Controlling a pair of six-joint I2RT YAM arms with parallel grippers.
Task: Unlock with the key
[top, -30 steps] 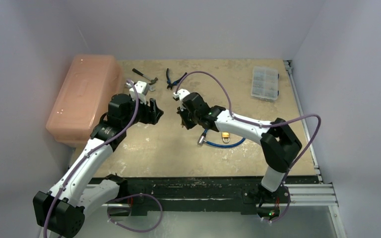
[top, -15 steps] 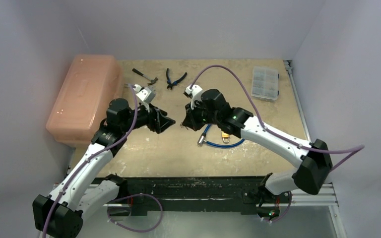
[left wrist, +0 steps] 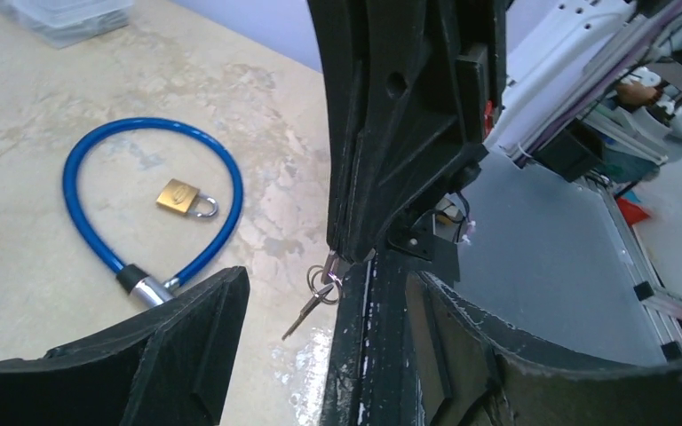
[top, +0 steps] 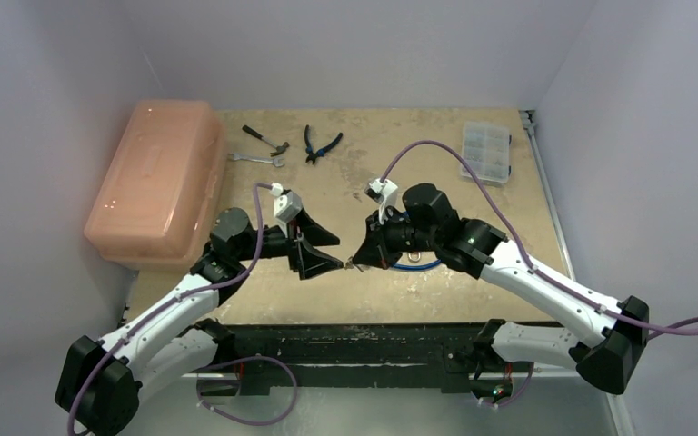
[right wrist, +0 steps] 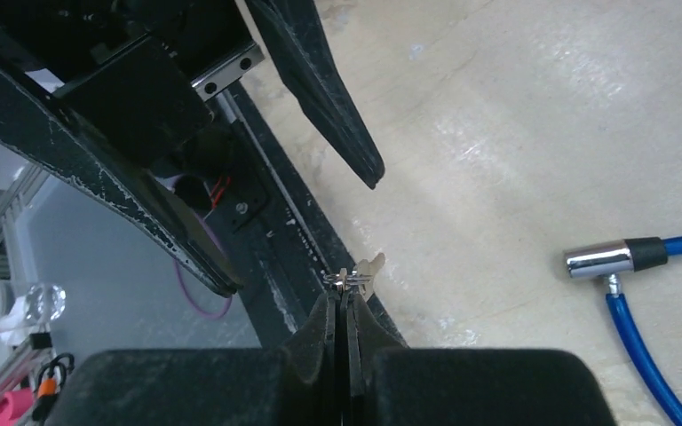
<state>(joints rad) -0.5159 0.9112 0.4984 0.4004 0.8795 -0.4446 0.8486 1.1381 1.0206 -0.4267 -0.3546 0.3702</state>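
two arms, one on each side. one key bunch, held in the air by the right claw. on the table [top: 473, 286]: one blue cable lock [left wrist: 146, 123], one brass padlock [left wrist: 180, 195], one pair of pliers [top: 323, 143], one hammer [top: 265, 138], one wrench [top: 254, 159], one clear compartment box [top: 486, 152] and one pink lidded bin [top: 156, 182]. any lettering on the padlock is too small to read.

the left arm lies low and stretched forward from its base, its wrist turned toward the middle of the table. the left claw [top: 338, 252] points right with its two fingers [left wrist: 169, 355] spread wide and nothing gripped between them. the right arm reaches far across from its base at the right, elbow low. the right claw [top: 353, 263] points left and downward over the near edge of the table, tip to tip with the left one.

the right claw's fingers are pressed fully together on the ring of the key [left wrist: 313, 300] – the thin silvery blade dangles below the fingertips, off the table surface. in the left wrist view it hangs in the gap between the left claw's open fingers, apart from both. from the right wrist view the rings and a key show above the closed tips.

the padlock lies flat inside the loop of the cable lock, well apart from the key.
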